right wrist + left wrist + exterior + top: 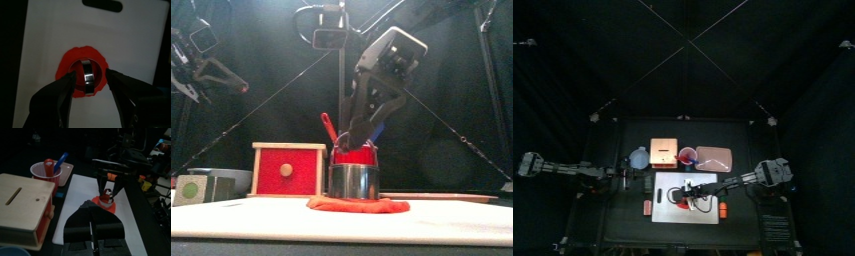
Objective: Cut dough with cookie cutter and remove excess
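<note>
— Black curtains ring the small black worktop [613, 215]; what lies on it from above?

— A white board [671, 205] sits at the near middle, with the dough [695, 204] at its middle. The right arm reaches in from the right to it; the left arm rests off the left edge. A wooden box [664, 151], a red cup [687, 155] and a pinkish tub [716, 157] line the far side.

— And from the front?

— The dough [358, 205] lies flat on the board, a metal cutter [353, 182] standing on it under the right gripper [356, 135].

— The left wrist?

— Its fingers [81, 223] are pressed together, well short of the dough.

— The right wrist?

— Fingers [60, 92] spread, straddling the cutter [87, 77], which stands inside the dough [72, 56]. I cannot tell whether they touch it.
</note>
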`<state>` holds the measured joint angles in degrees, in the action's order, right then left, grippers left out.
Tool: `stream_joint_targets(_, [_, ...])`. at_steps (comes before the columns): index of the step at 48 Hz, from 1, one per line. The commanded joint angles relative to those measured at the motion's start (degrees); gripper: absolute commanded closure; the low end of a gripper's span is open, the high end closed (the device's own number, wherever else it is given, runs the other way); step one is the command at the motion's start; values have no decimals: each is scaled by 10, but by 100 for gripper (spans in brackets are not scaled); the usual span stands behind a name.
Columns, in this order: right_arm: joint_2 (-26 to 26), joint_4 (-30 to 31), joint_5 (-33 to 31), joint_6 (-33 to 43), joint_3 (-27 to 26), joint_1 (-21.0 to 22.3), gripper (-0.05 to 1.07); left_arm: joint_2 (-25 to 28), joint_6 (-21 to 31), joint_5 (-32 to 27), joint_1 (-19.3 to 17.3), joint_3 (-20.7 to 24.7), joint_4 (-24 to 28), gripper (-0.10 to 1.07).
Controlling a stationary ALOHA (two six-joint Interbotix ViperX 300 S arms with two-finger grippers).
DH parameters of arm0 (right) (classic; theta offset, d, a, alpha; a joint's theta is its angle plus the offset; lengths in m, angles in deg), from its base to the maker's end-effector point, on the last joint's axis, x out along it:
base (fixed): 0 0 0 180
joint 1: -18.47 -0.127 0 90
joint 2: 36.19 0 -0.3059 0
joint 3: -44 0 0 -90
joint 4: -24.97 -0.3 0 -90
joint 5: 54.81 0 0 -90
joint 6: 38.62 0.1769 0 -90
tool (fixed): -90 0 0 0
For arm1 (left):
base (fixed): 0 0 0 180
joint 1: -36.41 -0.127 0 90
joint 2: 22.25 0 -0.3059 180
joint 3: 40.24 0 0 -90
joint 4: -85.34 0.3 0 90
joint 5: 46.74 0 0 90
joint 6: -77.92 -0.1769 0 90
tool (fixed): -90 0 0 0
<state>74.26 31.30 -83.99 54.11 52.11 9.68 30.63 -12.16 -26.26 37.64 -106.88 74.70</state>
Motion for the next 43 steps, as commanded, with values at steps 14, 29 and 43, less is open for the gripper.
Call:
stream_joint_targets(14, [-126, -4, 130, -1, 103, -3, 17, 142, -1, 64, 47, 87, 10, 43])
stream_joint_targets(29, [-197, -32, 295, -2, 239, 1, 17, 322, -9, 131, 97, 163, -4, 39])
stream_joint_targets(43, [-201, -50, 443, -4, 326, 1, 17, 482, -42, 239, 147, 229, -77, 28])
